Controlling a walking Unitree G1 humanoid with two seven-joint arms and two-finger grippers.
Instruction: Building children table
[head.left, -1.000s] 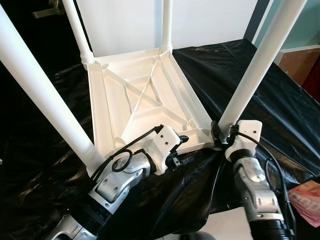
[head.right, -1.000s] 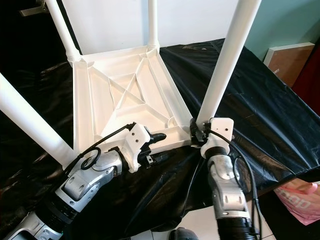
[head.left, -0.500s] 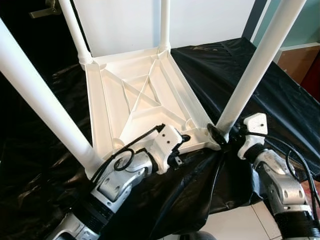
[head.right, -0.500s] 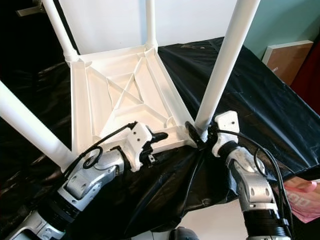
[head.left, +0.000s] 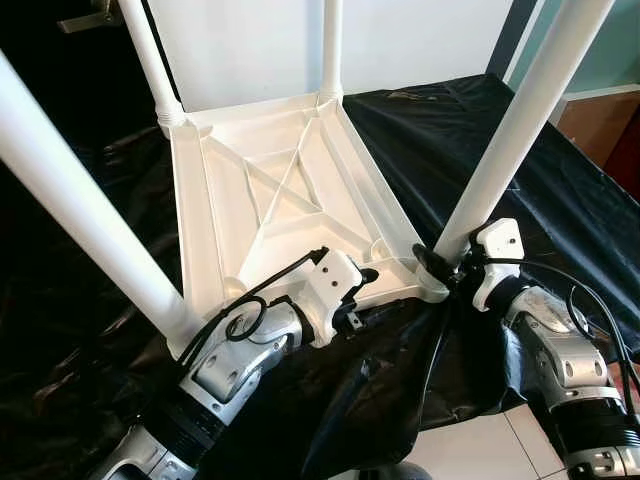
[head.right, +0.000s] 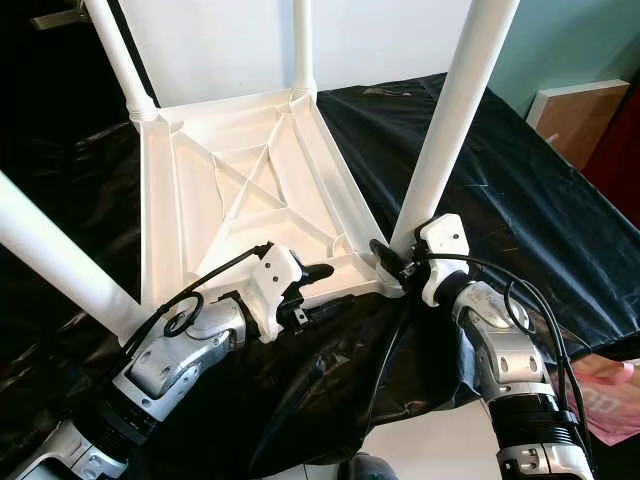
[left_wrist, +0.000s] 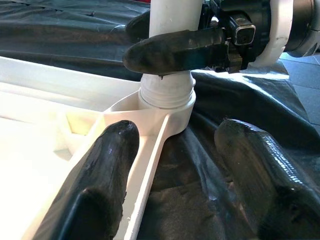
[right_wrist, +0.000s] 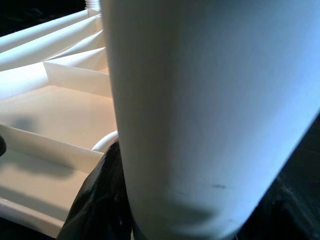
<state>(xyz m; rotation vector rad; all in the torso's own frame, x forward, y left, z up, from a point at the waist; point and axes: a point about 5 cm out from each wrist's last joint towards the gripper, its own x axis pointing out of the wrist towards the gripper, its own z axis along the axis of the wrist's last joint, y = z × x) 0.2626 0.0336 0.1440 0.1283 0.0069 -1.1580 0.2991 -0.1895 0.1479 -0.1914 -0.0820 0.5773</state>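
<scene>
The white children's table (head.left: 290, 190) lies upside down on a black plastic sheet (head.left: 470, 140), its legs pointing up. My right gripper (head.left: 440, 265) is shut on the near right leg (head.left: 510, 130) just above its threaded socket (left_wrist: 167, 95), one black finger (left_wrist: 175, 47) crossing the leg's front. In the right wrist view the leg (right_wrist: 210, 100) stands very close, with a finger (right_wrist: 95, 200) beside it. My left gripper (head.left: 362, 290) is open at the tabletop's near rim. One of its fingers (left_wrist: 100, 185) hangs over the ribbed underside, the other over the sheet.
The near left leg (head.left: 80, 200) rises steeply past my left arm, and two far legs (head.left: 150, 60) stand at the back corners. A white wall panel (head.left: 250, 40) is behind. On the right are a brown board (head.right: 570, 110) and a pink bag (head.right: 610, 400) on the floor.
My right wrist has swung from straight below the leg's base out to its right side, still clasping the leg. The left gripper has stayed at the rim.
</scene>
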